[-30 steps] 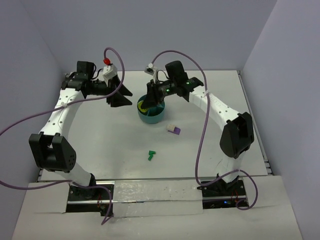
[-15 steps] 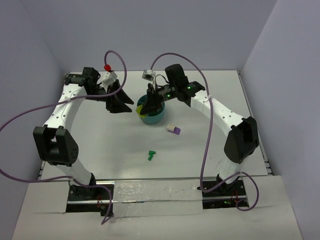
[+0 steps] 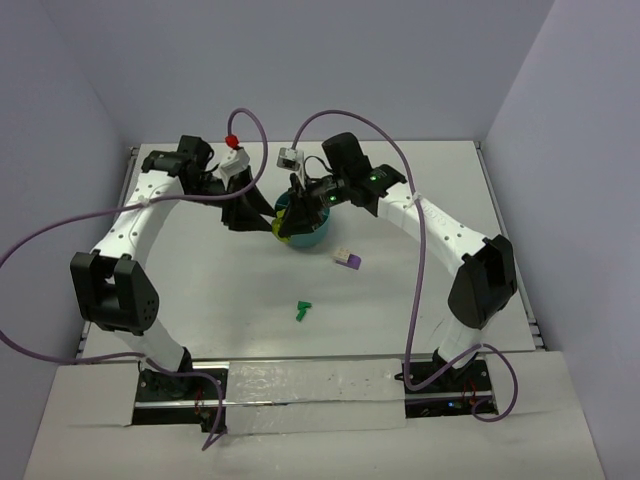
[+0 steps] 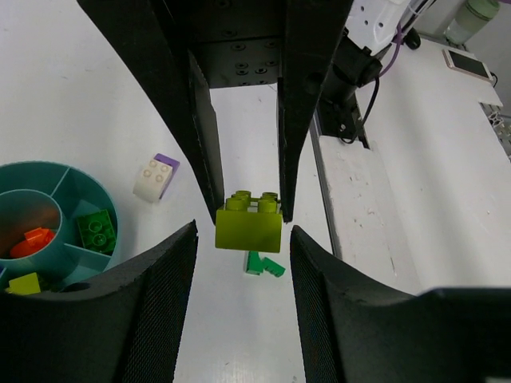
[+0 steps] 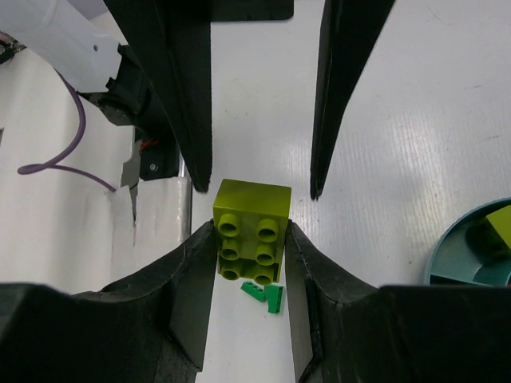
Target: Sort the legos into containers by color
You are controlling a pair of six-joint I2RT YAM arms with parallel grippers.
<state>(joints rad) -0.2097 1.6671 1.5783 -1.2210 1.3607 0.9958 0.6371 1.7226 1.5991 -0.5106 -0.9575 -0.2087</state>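
Your right gripper (image 5: 249, 239) pinches the lime-green plastic brick (image 5: 251, 206); the left gripper (image 4: 243, 231) flanks it, jaws not yet touching.

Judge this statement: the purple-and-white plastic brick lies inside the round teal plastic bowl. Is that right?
Not right. The purple-and-white plastic brick lies on the white table, outside the round teal plastic bowl and apart from it. The top external view shows this.

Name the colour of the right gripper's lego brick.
Lime-green lego brick; clearest in the right wrist view.
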